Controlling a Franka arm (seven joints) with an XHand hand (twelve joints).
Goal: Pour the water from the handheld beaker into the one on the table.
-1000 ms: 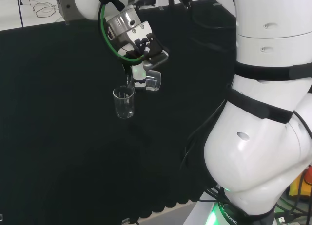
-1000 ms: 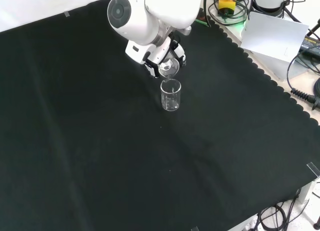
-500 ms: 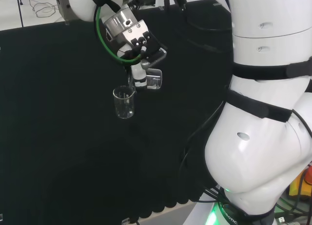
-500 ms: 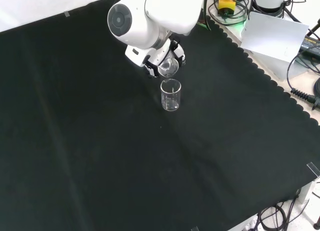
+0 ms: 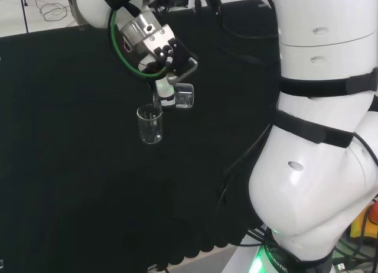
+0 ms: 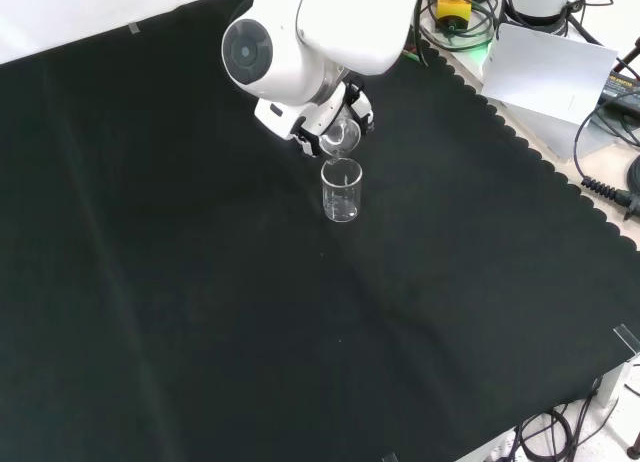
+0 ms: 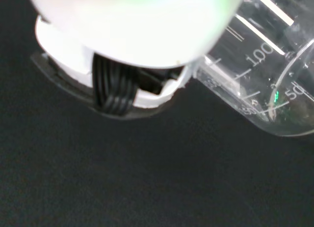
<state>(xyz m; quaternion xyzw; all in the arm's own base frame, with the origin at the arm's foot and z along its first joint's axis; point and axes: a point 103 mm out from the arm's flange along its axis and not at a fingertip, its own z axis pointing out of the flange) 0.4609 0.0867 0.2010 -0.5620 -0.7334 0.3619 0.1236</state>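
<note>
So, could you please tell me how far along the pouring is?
Done: the robot hand has the handheld beaker tipped on its side, lip over the table beaker. In hand: the pour itself. Left: emptying it; water transferred can't be judged.

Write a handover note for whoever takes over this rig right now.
Hand: shut on the held beaker, which lies tipped on its side in the head view.
Table beaker: upright on the black cloth, just below the held beaker's lip, which sits at its rim in the head and front views.
Done: held beaker brought over and tilted to pour.
Left: whether water has passed across cannot be told; finish the pour, then tip the held beaker back upright.
</note>
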